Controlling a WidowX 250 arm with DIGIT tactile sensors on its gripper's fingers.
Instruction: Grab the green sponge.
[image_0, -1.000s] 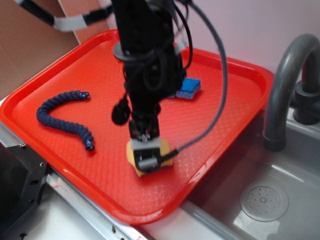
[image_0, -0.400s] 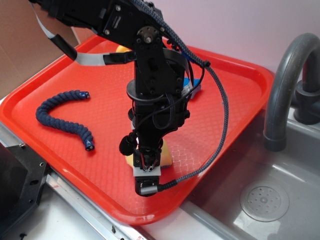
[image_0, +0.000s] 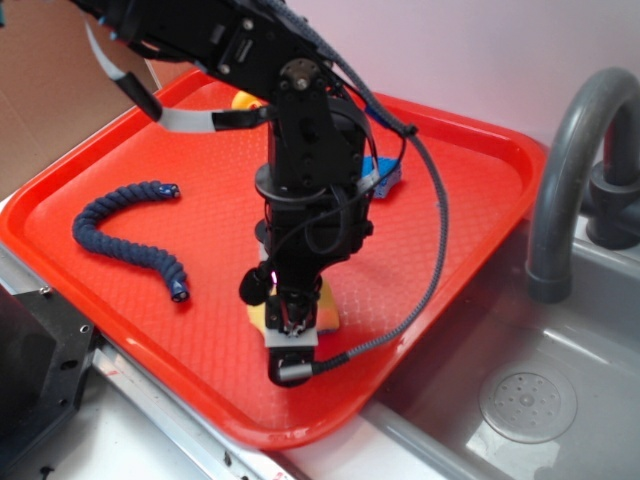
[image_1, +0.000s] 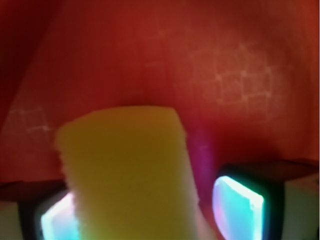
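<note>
The green sponge (image_0: 327, 314) is a yellow foam block lying on the red tray (image_0: 460, 200) near its front edge, mostly hidden under the arm. My gripper (image_0: 291, 338) is lowered straight over it. In the wrist view the sponge (image_1: 130, 170) fills the space between my gripper (image_1: 145, 212) pads. The left pad sits against the foam, while the right pad (image_1: 237, 205) stands apart with a strip of red tray showing between. The gripper is open around the sponge. No dark scouring layer shows.
A dark blue braided rope (image_0: 130, 225) curves across the tray's left half. A blue sponge (image_0: 385, 175) and a yellow duck (image_0: 245, 100) peek out behind the arm. A grey tap (image_0: 570, 180) and the sink drain (image_0: 527, 405) are to the right.
The arm has leaned forward and the gripper has come down lower around the sponge, nearer the tray's front edge. The sponge has stayed where it was.
</note>
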